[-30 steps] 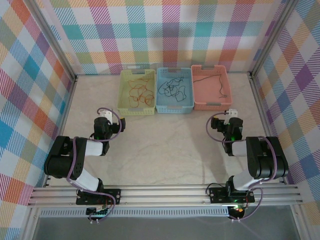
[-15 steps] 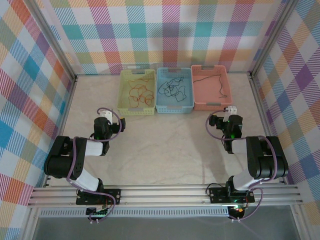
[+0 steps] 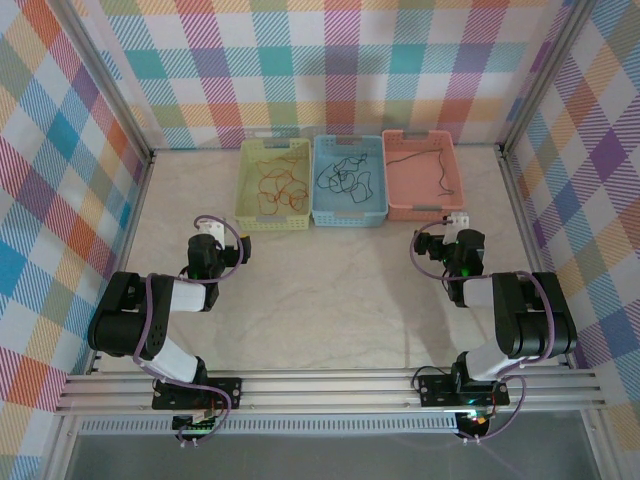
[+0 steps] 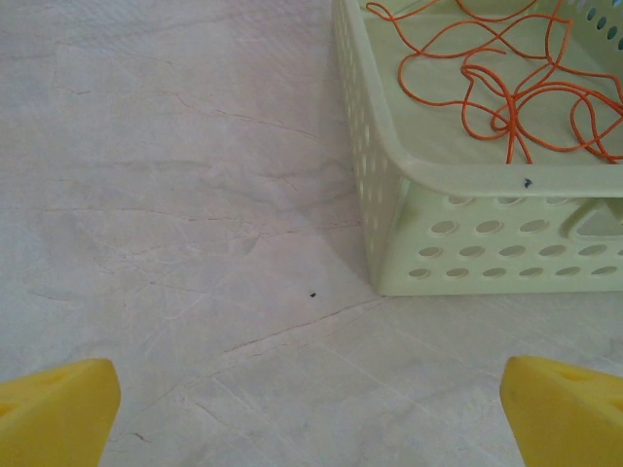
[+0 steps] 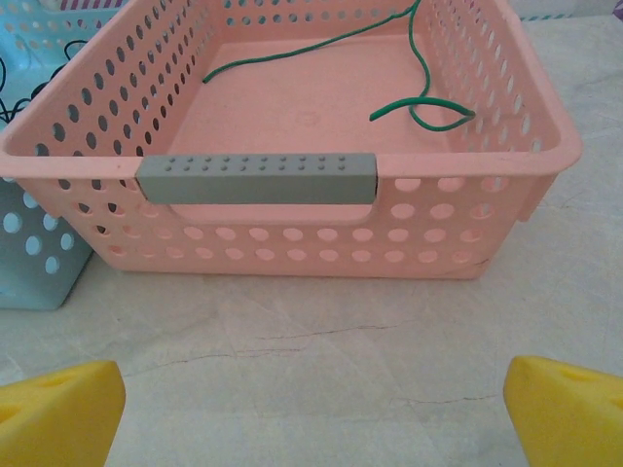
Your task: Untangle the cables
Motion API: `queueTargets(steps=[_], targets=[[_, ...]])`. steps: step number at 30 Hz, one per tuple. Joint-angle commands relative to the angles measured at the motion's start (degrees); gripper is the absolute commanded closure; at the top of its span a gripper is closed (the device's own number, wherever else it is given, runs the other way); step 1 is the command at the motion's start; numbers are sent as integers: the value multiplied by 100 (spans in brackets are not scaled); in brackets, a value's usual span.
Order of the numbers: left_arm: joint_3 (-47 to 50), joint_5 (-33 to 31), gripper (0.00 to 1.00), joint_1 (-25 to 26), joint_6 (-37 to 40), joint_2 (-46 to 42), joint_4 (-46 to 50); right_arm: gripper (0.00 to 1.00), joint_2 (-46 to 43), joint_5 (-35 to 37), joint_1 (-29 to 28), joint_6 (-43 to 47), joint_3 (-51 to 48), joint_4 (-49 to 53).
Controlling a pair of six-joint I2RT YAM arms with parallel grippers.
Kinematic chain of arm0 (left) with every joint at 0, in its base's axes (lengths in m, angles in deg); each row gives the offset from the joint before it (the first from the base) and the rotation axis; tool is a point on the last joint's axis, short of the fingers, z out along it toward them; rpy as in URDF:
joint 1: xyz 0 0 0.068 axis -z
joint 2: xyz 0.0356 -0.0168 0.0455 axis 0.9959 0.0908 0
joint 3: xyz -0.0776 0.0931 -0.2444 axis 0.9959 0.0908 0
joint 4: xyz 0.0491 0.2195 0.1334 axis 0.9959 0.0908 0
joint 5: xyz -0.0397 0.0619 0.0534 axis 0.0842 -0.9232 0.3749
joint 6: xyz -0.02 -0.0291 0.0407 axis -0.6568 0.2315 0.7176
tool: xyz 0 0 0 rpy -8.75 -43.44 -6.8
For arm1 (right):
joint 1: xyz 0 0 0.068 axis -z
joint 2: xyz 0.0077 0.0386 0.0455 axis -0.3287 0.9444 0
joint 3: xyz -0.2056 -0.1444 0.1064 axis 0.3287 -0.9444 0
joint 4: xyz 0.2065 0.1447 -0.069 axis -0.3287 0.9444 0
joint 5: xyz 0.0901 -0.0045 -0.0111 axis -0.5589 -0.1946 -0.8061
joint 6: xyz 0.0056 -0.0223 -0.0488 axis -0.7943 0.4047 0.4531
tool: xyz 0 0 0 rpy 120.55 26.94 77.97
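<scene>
Three baskets stand in a row at the back of the table. The orange cable [image 3: 279,185] [image 4: 506,78] lies in loose loops in the yellow-green basket [image 3: 245,190] [image 4: 467,243]. A black cable [image 3: 345,178] lies in the blue basket [image 3: 349,216] [image 5: 29,253]. The green cable [image 3: 425,158] [image 5: 409,97] lies in the pink basket [image 3: 422,209] [image 5: 292,233]. My left gripper [image 3: 207,226] [image 4: 311,428] is open over bare table, short of the yellow-green basket's near left corner. My right gripper [image 3: 463,218] [image 5: 311,428] is open just in front of the pink basket's grey handle [image 5: 255,178]. Neither holds anything.
Checked walls and metal rails [image 3: 320,385] close in the table on all sides. Bare marbled tabletop [image 3: 330,290] stretches between the arms and the baskets.
The right gripper has moved a little forward toward the pink basket. The left arm has not moved.
</scene>
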Motion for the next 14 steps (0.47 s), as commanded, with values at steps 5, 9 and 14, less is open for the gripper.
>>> queueTargets(steps=[5,9,14], targets=[[-120,102,0,-79,-87,32,23,0,31,-130,-26,52,133,32],[-119,103,0,-77,-96,24,25,0,46,-222,17,40,171,89],[-119,102,0,-83,-90,26,25,0,39,-222,29,42,155,62]])
